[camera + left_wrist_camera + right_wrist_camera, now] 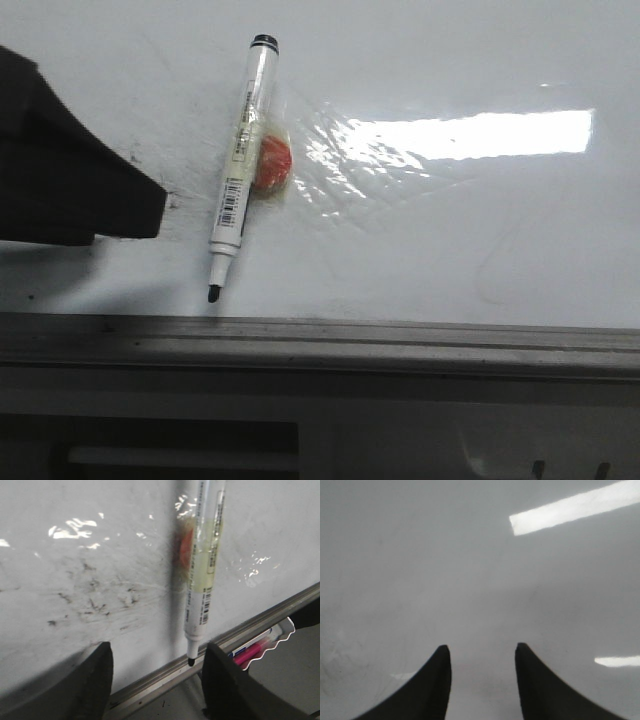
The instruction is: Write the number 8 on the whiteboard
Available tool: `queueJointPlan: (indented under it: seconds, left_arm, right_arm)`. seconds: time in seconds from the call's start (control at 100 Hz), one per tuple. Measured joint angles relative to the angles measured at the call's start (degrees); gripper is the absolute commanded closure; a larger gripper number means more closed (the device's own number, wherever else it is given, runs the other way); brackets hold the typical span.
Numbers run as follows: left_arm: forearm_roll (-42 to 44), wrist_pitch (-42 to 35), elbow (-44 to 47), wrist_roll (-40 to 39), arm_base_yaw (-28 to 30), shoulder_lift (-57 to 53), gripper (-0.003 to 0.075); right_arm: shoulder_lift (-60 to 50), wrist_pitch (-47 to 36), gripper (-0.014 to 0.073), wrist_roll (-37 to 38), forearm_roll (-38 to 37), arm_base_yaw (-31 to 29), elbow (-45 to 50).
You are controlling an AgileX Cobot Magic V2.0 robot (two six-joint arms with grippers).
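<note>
Whiteboard [480, 230] filled most of the front view, grey frame edge running along the lower part, bright glare strip at upper right. No drawn 8 could be made out on it, only faint black smudges [95, 605] in the left wrist view, left of centre. A marker [238, 165] lay flat on the board, centre-left of the front view, uncapped tip pointing down toward the frame, tip just short of it. An orange-red blob [272, 165] under clear wrinkled film sat touching the marker's right side. Left tool [157, 680] was open, fingers wide apart at the bottom of its view, marker tip between them, not touching either. Right tool [482, 680] was also open, holding nothing, over bare board. A pink marker [247, 655] lay in a tray past the frame, lower right of the left wrist view.
</note>
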Motion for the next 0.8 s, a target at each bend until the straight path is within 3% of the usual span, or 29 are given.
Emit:
queueJointPlan:
  seconds: [0.23, 0.8]
  left_arm:
    - [-0.58, -1.17, -4.39, 0.0, -1.62, 4.46, 0.0351]
    - [-2.28, -1.29, -5.81, 0.0, -1.87, 10.18, 0.0352]
  right_arm:
    - [0.0, 0.0, 0.0213, 0.0, 0.0, 0.0, 0.0]
    - [0.0, 0.0, 0.0208, 0.0, 0.0, 0.0, 0.0]
